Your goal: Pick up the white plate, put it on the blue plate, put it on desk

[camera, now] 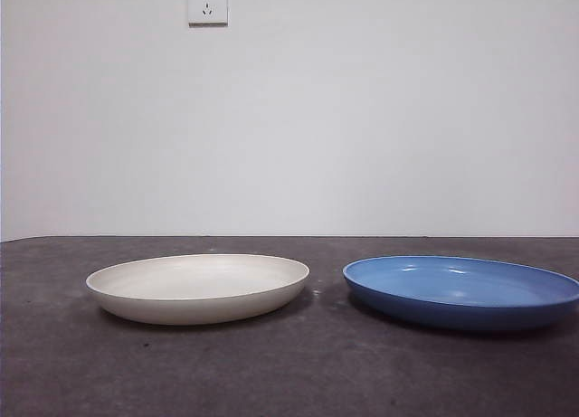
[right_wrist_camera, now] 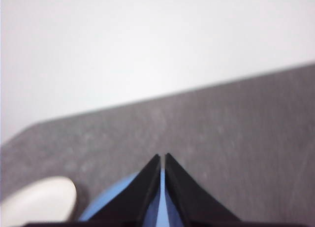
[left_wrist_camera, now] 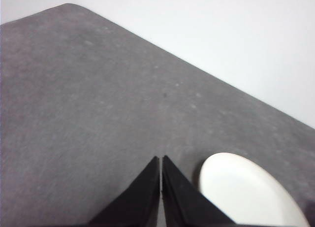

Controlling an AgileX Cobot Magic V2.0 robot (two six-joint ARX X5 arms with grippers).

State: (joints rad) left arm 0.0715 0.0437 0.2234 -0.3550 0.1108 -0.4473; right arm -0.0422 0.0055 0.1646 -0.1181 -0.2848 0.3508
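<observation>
— Two plates on the table (camera: pixel 289 372), side by side and apart: the white plate (camera: pixel 198 287) to the left in the front view, the blue plate (camera: pixel 461 292) to the right, with a strip of bare dark top between them. Both lie flat and right way up.

— And the arms?

— Neither shows in the front view. The left end effector (left_wrist_camera: pixel 161 160) hangs above the table with its two black jaws pressed together, tips meeting, nothing between them. The white plate (left_wrist_camera: pixel 246 192) lies just beside it in that wrist view.

— The right one?

— The right end effector (right_wrist_camera: pixel 162 158) is pressed together too, or all but; a thin sliver shows between the jaws. It is short of the blue plate (right_wrist_camera: pixel 115 200), whose rim shows past the jaws. The picture is soft, so I cannot tell how near the plate it is. An edge of the white plate (right_wrist_camera: pixel 39 200) shows beside the blue one.

— Anything else?

— A wall socket (camera: pixel 207 3) high on the pale wall behind.
</observation>
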